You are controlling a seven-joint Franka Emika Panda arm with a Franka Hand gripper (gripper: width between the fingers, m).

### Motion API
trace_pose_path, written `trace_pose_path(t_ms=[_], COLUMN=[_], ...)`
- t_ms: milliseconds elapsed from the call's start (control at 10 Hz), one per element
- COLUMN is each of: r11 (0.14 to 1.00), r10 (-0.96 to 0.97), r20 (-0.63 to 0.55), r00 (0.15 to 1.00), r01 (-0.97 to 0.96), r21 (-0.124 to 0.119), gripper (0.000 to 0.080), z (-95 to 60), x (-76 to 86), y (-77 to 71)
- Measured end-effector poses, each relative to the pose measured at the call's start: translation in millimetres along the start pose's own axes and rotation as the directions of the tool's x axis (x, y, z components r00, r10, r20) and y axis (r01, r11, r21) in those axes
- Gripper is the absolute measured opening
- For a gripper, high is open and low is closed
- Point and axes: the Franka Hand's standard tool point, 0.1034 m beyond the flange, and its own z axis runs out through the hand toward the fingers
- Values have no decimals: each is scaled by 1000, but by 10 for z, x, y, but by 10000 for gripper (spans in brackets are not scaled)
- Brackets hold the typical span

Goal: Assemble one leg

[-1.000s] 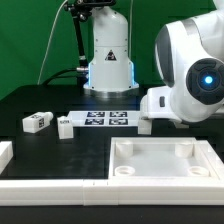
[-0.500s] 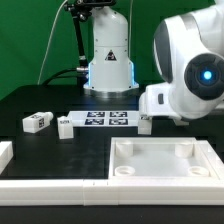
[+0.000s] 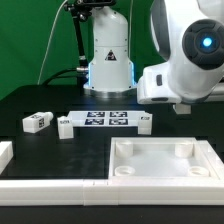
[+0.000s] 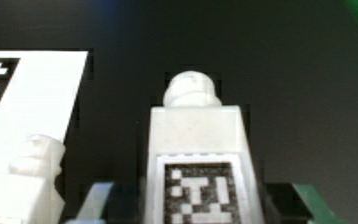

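Gripping the leg [image 4: 197,130] by its tagged end, the claw [image 4: 197,208] holds it between both fingers, rounded tip pointing away, beside the marker board [image 4: 30,95] on the desk [image 4: 309,70].

leg [image 3: 37,122] [image 3: 65,127] [image 3: 145,122] [image 4: 197,140]: 4 | marker board [image 3: 105,119]: 1 | tray-like piece [image 3: 165,168]: 1 | robot arm [image 3: 190,50]: 1

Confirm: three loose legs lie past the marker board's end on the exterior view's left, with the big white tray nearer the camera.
Two, not three, as the exterior view shows: a leg farther out and a second leg beside the marker board. The big white tray is indeed nearer the camera.
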Motion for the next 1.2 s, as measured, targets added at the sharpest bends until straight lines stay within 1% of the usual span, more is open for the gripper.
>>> trace_pose_path(t_ms=[100,200,300,400,500,600,700,800,900,1000,1200], r11=[1000,1000,1000,1000,1000,1000,999,999,999,999,998], r10=[-1,0,-5,-14,-13,-13,-13,-12,-15,-18,-31], r20=[-40,-164,-249,-306,-377,-420,-487,-566,-658,-719,-836], r00=[999,986,968,952,926,908,874,825,753,695,549], r01=[1,2,8,19,21,23,28,31,38,44,64], r21=[5,13,12,14,18,19,22,24,21,17,5], gripper=[290,290,290,290,290,290,290,290,290,290,290], z=[-19,-81,-83,-102,-213,-328,-429,-526,-535,-526,-560], x=[59,133,114,159,183,145,175,179,198,208,221], y=[-17,-40,-18,17,24,27,14,11,7,2,-9])
